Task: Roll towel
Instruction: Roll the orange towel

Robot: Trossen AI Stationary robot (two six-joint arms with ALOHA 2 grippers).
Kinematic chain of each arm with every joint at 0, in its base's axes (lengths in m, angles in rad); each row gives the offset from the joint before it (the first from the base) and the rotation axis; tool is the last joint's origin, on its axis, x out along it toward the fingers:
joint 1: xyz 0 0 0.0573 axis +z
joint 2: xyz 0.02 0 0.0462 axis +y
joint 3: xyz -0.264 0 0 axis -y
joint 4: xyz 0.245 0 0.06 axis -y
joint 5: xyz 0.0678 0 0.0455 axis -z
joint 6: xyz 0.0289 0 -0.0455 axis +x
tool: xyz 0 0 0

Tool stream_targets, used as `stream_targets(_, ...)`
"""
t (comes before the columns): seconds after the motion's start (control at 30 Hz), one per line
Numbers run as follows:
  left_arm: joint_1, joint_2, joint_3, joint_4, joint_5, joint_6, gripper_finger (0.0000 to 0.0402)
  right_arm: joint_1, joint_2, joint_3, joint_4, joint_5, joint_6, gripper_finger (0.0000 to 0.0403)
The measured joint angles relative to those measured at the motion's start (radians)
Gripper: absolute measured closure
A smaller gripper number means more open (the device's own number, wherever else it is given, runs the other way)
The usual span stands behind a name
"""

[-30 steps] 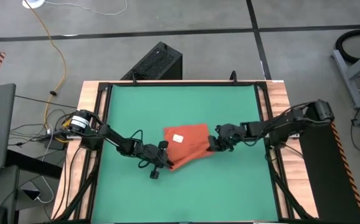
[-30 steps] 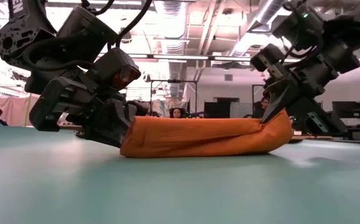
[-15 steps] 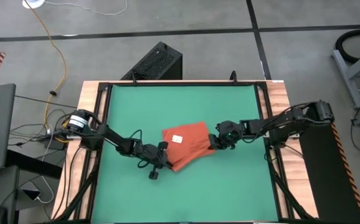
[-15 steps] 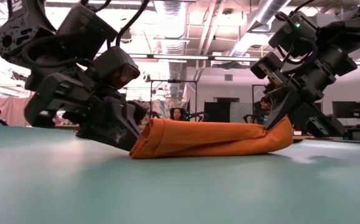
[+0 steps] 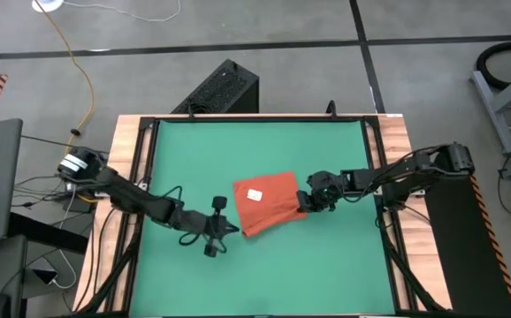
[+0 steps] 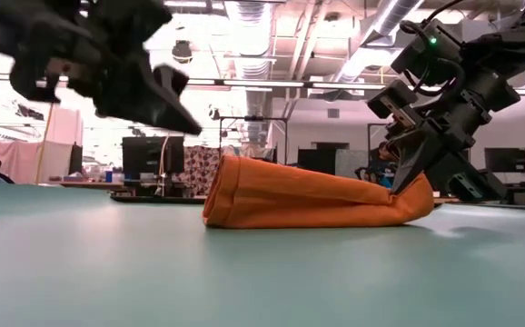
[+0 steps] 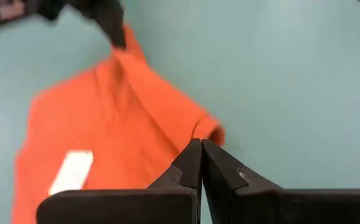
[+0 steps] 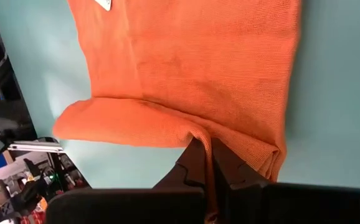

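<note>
The towel (image 5: pixel 270 201) lies near the middle of the green mat (image 5: pixel 194 150) that covers the desk, and the rolling looks only begun. One edge, the one nearest the robot's side of the desk, is turned over into a single thick fold; the rest of the cloth lies flat beyond it with the small white tag (image 5: pixel 255 196) facing up. In the low view the towel (image 6: pixel 312 195) reads as a low wedge, plump and rounded at the end toward the left arm and tapering down to the end that the right arm holds, so it is a folded hem more than a cylinder (my judgement: one turn done at most, several left).

The right tool (image 5: pixel 310 201) is pressed together on the towel's corner at the folded edge; its wrist view shows the cloth bunched in between the dark fingers (image 8: pixel 195 163). The left tool (image 5: pixel 229 228) has its fingers pressed together on nothing, hanging just beside the towel's other end and clear of the cloth, raised off the mat in the low view.

The cloth is soft, plain orange-red, with a fine knit texture and loose creases running toward the pinched corner.
</note>
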Motion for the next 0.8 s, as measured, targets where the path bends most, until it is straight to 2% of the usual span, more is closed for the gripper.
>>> stream_targets(0.13,-0.05,0.043,0.121,-0.113,-0.038,0.142,0.0402,-0.008,0.0,0.0,0.002,-0.005,-0.01,0.039)
stream_targets(0.3,-0.063,0.183,0.357,-0.383,-0.057,0.27,0.0401,-0.02,0.0,0.0,0.003,-0.011,-0.022,0.039)
stream_targets(0.4,-0.064,0.276,0.456,-0.454,-0.053,0.311,0.0401,-0.019,0.0,0.0,0.002,-0.011,-0.033,0.039)
stream_targets(0.6,-0.062,0.388,0.501,-0.475,-0.104,0.3,0.0402,-0.014,0.0,0.0,0.002,-0.01,-0.045,0.039)
stream_targets(0.8,-0.054,0.4,0.499,-0.487,-0.219,0.25,0.0401,-0.01,0.0,0.0,0.006,0.006,-0.064,0.039)
